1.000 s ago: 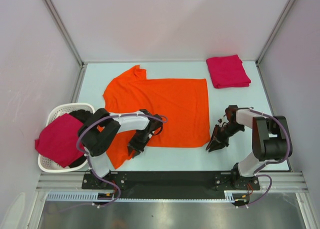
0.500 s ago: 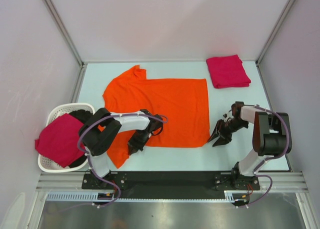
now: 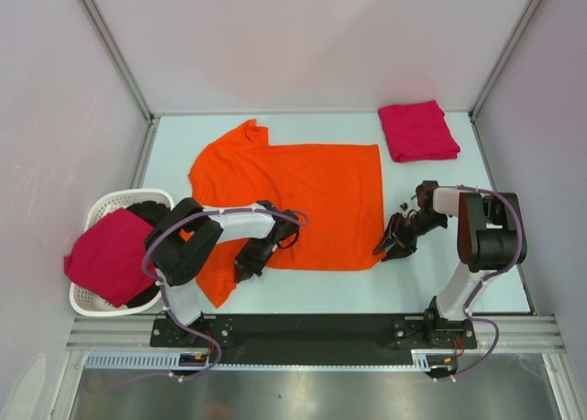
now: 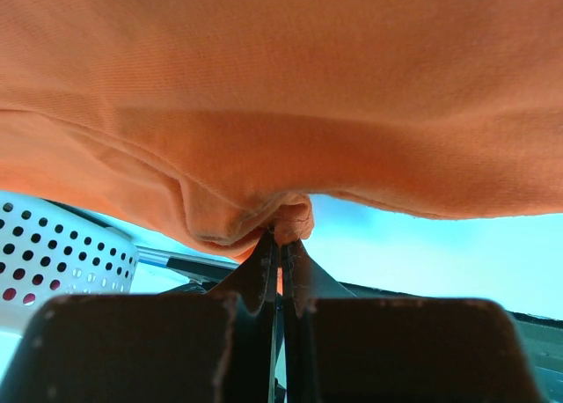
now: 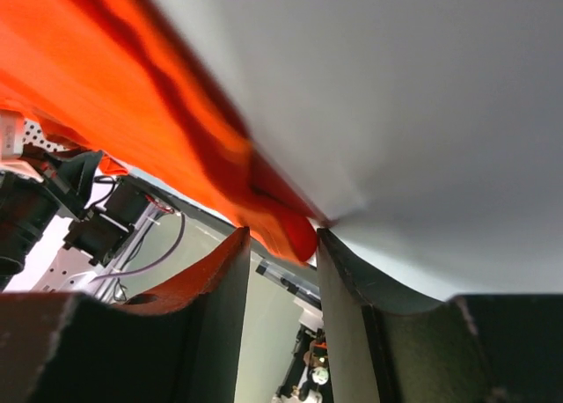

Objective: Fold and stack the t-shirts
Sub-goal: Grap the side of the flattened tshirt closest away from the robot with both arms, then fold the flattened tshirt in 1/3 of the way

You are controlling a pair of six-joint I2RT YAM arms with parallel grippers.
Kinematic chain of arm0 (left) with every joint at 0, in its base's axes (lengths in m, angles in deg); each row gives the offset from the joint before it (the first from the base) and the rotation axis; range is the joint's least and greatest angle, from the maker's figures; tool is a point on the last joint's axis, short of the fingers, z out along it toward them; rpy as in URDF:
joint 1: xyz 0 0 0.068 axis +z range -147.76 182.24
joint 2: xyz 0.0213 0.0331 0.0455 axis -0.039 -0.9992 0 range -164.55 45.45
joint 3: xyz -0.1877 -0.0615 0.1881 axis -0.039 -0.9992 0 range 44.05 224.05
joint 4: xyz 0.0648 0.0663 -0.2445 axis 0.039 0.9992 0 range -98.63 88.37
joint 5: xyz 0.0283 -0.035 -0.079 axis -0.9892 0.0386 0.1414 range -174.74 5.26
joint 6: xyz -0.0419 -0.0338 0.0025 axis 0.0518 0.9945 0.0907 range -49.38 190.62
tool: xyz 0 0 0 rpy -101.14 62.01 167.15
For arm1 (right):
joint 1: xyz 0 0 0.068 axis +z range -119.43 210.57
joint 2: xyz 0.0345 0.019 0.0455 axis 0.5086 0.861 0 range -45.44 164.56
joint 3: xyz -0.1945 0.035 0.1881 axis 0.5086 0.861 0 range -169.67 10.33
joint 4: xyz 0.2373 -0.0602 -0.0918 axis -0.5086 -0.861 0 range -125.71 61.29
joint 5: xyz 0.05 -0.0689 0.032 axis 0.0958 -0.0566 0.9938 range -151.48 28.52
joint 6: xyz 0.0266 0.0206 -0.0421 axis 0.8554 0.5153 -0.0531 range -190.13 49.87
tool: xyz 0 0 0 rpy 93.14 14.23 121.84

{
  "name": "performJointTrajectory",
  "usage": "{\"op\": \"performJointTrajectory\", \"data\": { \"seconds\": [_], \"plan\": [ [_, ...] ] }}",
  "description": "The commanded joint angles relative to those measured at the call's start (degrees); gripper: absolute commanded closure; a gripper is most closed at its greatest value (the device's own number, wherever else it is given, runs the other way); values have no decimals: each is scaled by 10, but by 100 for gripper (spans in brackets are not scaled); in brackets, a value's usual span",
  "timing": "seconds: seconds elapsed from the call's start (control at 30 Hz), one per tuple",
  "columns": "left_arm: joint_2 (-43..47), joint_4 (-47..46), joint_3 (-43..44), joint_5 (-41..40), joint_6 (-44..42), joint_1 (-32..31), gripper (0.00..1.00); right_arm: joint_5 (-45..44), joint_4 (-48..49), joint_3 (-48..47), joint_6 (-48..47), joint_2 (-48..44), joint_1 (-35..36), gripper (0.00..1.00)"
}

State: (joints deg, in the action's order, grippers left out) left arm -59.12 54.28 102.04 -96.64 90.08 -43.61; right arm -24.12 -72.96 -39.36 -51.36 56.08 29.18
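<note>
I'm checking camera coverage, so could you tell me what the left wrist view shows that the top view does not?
Left wrist only: the left gripper shut on a fold of the orange shirt. Top only: the right gripper at that shirt's near right corner, a folded pink shirt far right, another pink shirt in the basket. Both: the orange shirt and basket.

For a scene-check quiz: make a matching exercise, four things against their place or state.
Things:
1 orange t-shirt
2 folded pink t-shirt
3 white basket
4 left gripper

Place or state:
a far right corner of the table
b shut, pinching orange cloth
c spread out mid-table
d at the table's left edge

Pairs: 1-c, 2-a, 3-d, 4-b
</note>
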Motion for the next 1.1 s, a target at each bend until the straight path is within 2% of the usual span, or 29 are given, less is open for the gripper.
{"op": "performJointTrajectory", "data": {
  "seconds": [0.0,0.03,0.1,0.13,0.4,0.63,0.8,1.07],
  "plan": [
    [15,-8,12,-16,9,-2,100,-6,47,-15,9,34,38,60],
    [17,-8,12,-17,10,-2,100,-6,44,-18,10,39,45,60],
    [17,-10,10,-17,11,-2,100,-5,41,-16,7,41,53,95],
    [17,-7,10,-18,11,-2,100,-6,38,-15,6,41,53,100],
    [48,18,15,-40,41,7,100,-4,-16,-31,-8,3,52,100],
    [132,63,40,-66,93,38,100,-15,-97,-92,-25,-49,48,100],
    [129,84,46,-90,108,61,100,-20,-116,-112,-35,-48,40,100],
    [148,90,-6,-91,139,99,100,-33,-121,-104,-48,-40,34,100]
  ]
}}
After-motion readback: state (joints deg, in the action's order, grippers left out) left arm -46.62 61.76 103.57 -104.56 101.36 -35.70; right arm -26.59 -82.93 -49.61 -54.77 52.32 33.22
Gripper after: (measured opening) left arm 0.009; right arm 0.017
